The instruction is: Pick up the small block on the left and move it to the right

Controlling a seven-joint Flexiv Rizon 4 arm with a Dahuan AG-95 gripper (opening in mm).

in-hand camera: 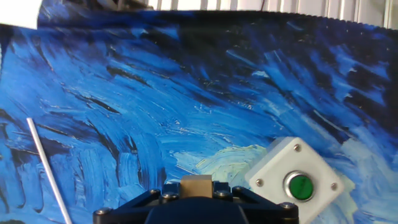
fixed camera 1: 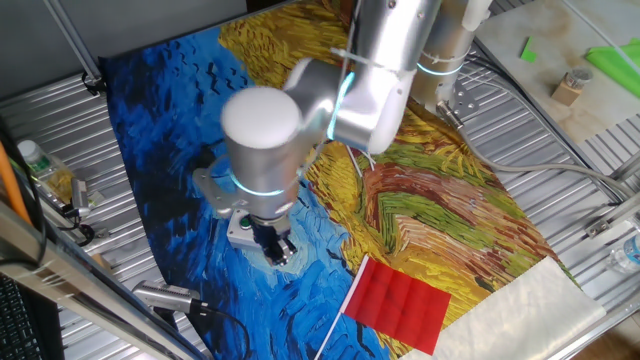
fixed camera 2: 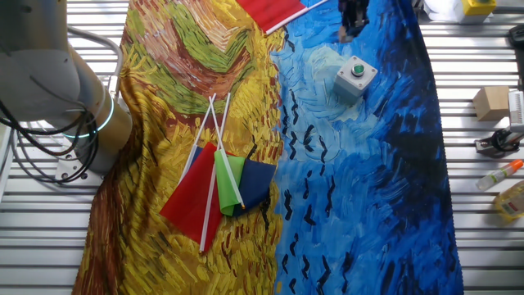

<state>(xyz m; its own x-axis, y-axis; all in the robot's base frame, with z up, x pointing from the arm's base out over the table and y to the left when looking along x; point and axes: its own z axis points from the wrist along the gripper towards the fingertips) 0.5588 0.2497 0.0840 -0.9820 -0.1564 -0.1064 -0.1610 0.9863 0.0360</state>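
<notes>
In the hand view the small tan wooden block (in-hand camera: 196, 185) sits between my gripper's (in-hand camera: 196, 188) dark jaws at the bottom edge, and the jaws are shut on its two sides. The gripper is over the blue part of the painted cloth (in-hand camera: 155, 93). In one fixed view the gripper (fixed camera 1: 275, 247) hangs low over the blue cloth and the block is hidden by the hand. In the other fixed view the gripper (fixed camera 2: 353, 22) is at the top, just beyond the white button box (fixed camera 2: 355, 78).
The white box with a green button (in-hand camera: 295, 180) lies right of the gripper. A thin white stick (in-hand camera: 50, 168) lies left. A red flag (fixed camera 1: 400, 303) lies near the front edge. Several folded flags (fixed camera 2: 217, 184) lie mid-cloth. A larger wooden block (fixed camera 2: 491, 102) stands off the cloth.
</notes>
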